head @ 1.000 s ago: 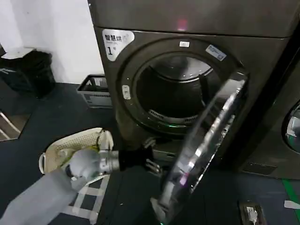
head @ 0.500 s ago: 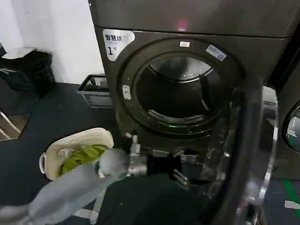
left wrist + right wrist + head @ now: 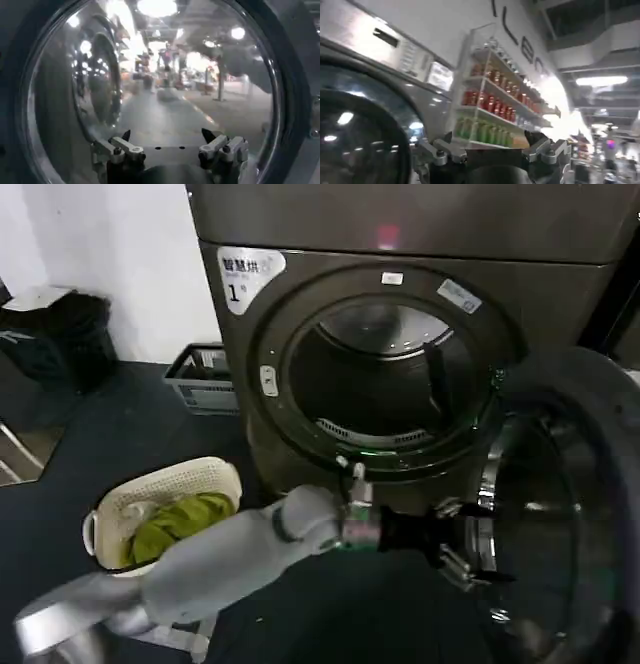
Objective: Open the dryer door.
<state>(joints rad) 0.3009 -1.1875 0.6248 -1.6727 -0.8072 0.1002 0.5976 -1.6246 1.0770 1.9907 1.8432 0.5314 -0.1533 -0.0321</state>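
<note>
1. Grey-brown metal makes up the dryer point(image 3: 300, 244), the largest thing in the head view; its round drum opening point(image 3: 385, 379) stands uncovered, with a white label reading 1 on the front panel.
2. Swung out to the machine's right on hinges at that side, the dryer door point(image 3: 560, 524) shows its inner face toward the camera, chrome ring around dark glass. Being round, it has no real long axis; its flat plane stands upright and roughly square to the machine's front.
3. Reaching across from the lower left, the grey left arm carries the left gripper point(image 3: 460, 549) right up to the door's inner rim. In the left wrist view its fingers point(image 3: 122, 147) stand spread apart, holding nothing, with the glass close ahead.
4. The right gripper point(image 3: 490, 152) waits off to the side, fingers likewise spread and empty, facing a neighbouring machine and a shelf of bottles point(image 3: 490, 105).
5. A laundry basket point(image 3: 150, 489) holding green cloth sits on the floor, left of the arm.
6. By my judgement the opening step is not yet finished: the next move calls for reaching the left arm further right to push the door wider open.
</note>
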